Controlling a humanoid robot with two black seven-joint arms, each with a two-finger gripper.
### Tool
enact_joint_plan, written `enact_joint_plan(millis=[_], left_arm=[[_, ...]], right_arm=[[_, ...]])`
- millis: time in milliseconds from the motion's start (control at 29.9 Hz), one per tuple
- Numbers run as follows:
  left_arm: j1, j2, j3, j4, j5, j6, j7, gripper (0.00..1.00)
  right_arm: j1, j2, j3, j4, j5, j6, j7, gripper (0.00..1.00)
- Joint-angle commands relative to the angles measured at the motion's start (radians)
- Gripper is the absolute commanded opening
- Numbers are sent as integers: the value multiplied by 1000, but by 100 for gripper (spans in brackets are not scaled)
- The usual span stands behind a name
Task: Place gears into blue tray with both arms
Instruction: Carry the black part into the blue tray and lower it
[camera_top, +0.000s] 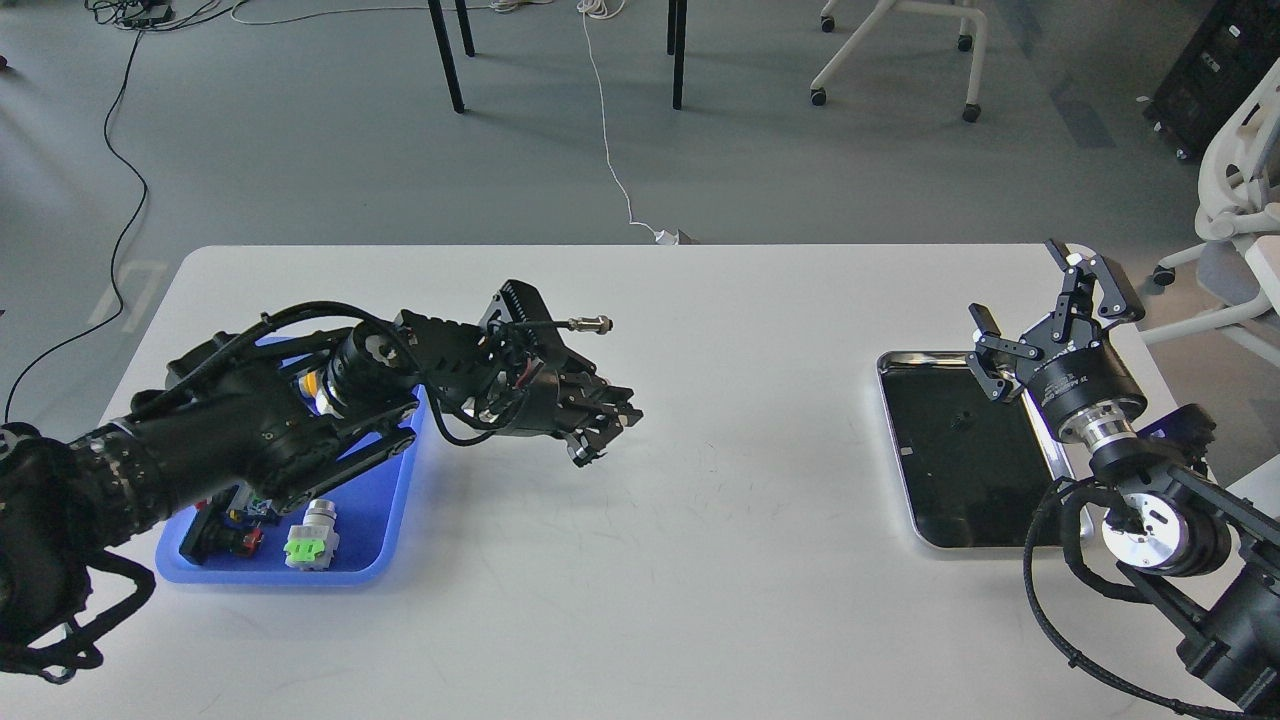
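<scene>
The blue tray (372, 500) lies at the table's left with coloured push-button switches in it. My left arm reaches over it, and my left gripper (603, 432) hangs above the bare table to the tray's right. Its fingers are pressed together on a small black gear that barely shows between them. Another gear (962, 420) lies in the black tray with the silver rim (898, 470) at the right. My right gripper (1020, 290) stands open over that tray's far right corner, holding nothing.
A green-capped switch (308, 546) and a red and black one (228, 535) sit in the blue tray's near end. A cable plug (590, 322) juts out from my left wrist. Office chairs stand beyond the table's right edge.
</scene>
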Motion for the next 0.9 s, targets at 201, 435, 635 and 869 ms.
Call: enact_joint_plan(millis=[201, 435, 635, 869], left_arm=[[64, 399, 1, -57, -76, -2, 1, 15], [153, 467, -10, -66, -89, 3, 1, 15], [178, 472, -4, -54, -94, 1, 1, 16], [212, 490, -7, -52, -97, 1, 1, 18]], right_arm=[[0, 15, -5, 2, -1, 0, 0, 97], [2, 17, -8, 2, 0, 0, 0, 97], [3, 15, -8, 2, 0, 0, 0, 97], [3, 15, -6, 9, 0, 0, 0, 97]])
